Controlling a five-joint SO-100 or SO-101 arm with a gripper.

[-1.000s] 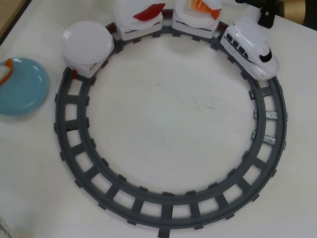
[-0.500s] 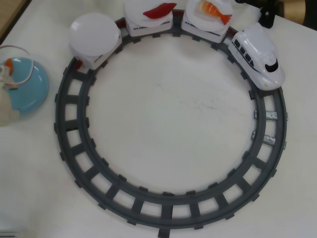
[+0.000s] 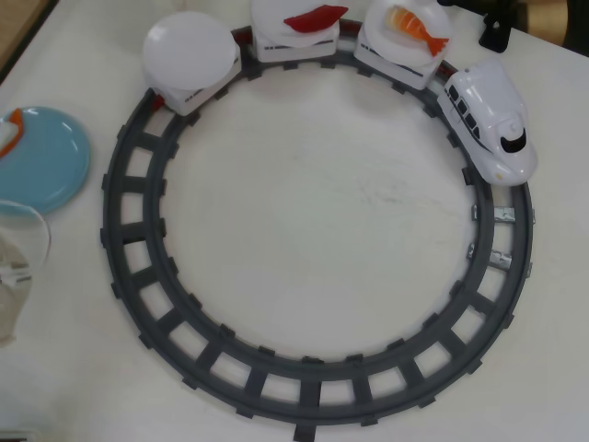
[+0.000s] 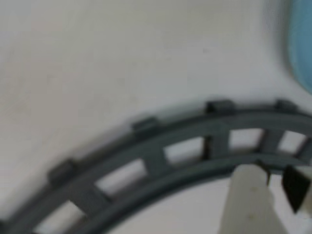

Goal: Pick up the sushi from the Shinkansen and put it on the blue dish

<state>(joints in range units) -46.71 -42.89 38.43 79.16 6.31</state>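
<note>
- Already the sushi [image 3: 8, 132] seems to lie on the blue dish [image 3: 46, 166]. In the overhead view an orange piece with a pale streak sits at the dish's far left rim, cut by the frame edge, so its full shape is hidden.
- The dish rests on the tabletop [image 3: 313, 212], left of the grey track ring [image 3: 304, 373] and apart from it. The wrist view catches only a blue sliver of it at the upper right.
- The gripper [image 4: 270, 176] shows only in the wrist view, blurred. A white finger [image 4: 251, 200] and a dark part beside it hang over the inner rail of the track. Nothing orange shows between them, but I cannot tell whether the jaws are spread or closed.
- A pale, see-through smear [image 3: 17, 267] at the left edge of the overhead view, below the dish, is probably the arm, though it is too blurred to be sure.
- The Shinkansen [image 3: 492, 124] stands on the track at the upper right, nose toward the bottom of the view. Behind it come a plate with an orange shrimp [image 3: 416, 25], a plate with a dark red piece [image 3: 316, 17] and an empty white plate [image 3: 189, 51].
- My judgement is that the placing step is done and the arm is pulling clear.
- The next move calls for lifting away without brushing the dish rim or the track, and for keeping clear of the train's cars.
</note>
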